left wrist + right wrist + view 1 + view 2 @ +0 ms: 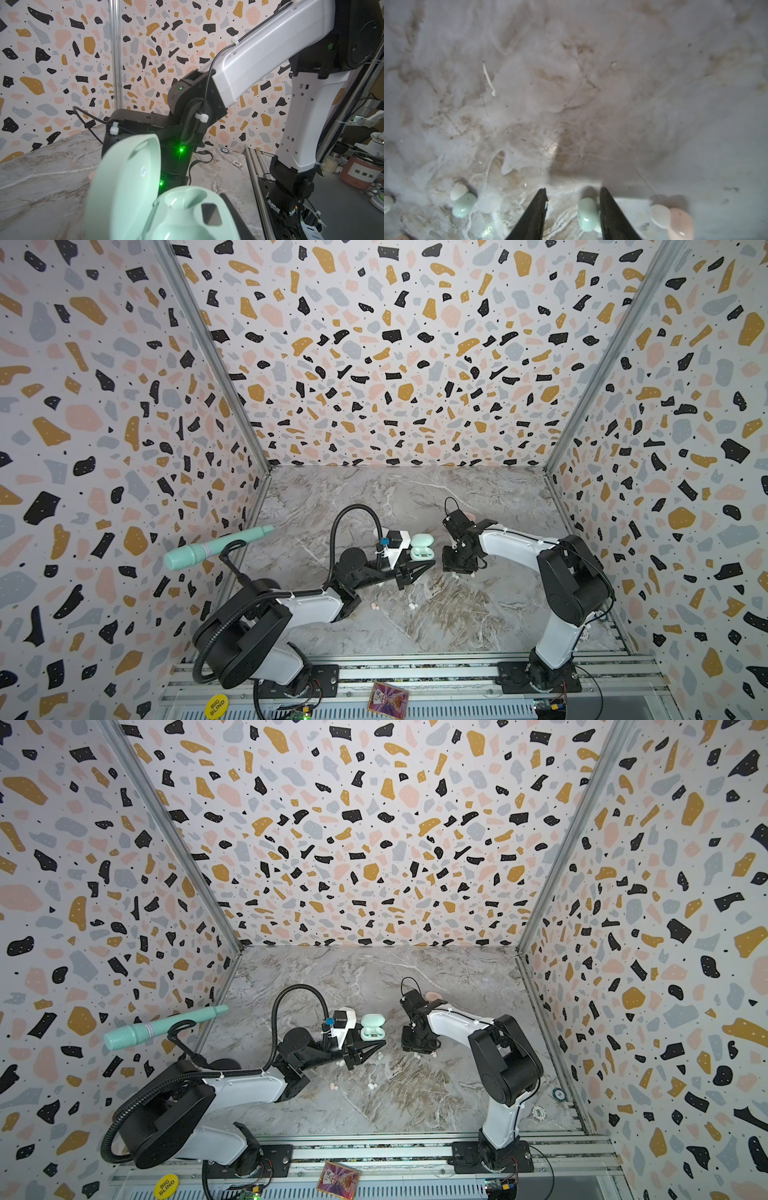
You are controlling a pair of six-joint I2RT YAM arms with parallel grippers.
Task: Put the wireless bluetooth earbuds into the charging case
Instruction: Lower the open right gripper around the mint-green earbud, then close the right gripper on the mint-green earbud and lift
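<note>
Marble tabletop (415, 497), terrazzo walls (374, 364) round it. We see the L gripper (431, 563) w/ jaws partly open, gripping the mint charging case (422, 548), whose lid (124, 176) is up. R gripper (573, 189) points down at the table, jaws partly apart, one mint earbud (587, 214) btwn them, against one finger (610, 207), not pinched. Other earbuds (464, 204) lie loose nearby.

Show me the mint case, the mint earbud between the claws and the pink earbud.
mint charging case (422, 553): a top view, its base.
mint earbud (587, 214): right wrist view, middle.
pink earbud (681, 222): right wrist view, middle.
</note>
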